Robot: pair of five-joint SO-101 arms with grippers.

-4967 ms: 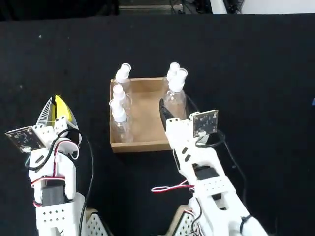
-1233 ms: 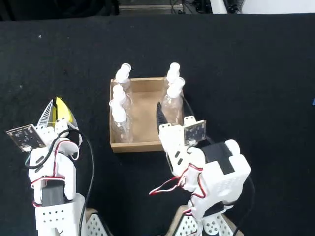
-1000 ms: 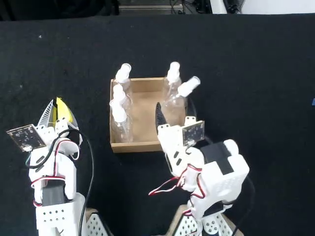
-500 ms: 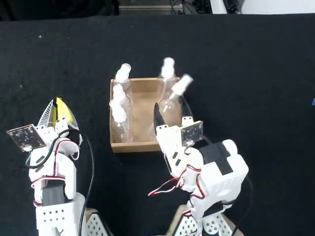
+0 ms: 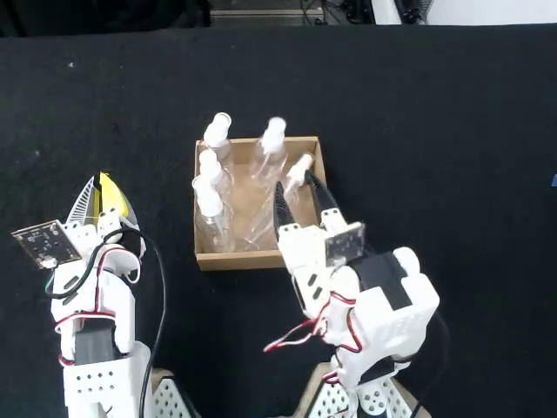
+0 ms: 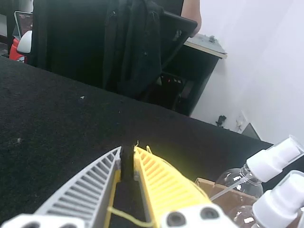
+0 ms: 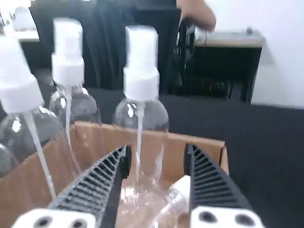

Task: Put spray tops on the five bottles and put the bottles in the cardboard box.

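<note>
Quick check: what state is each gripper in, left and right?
Left gripper: closed, empty.
Right gripper: open, a tilted bottle between its fingers.

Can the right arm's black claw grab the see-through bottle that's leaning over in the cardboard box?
Probably yes. The right arm's black gripper is open over the brown cardboard box, and the white spray top of the leaning clear plastic bottle lies between its fingers. Nothing stands between them.
</note>
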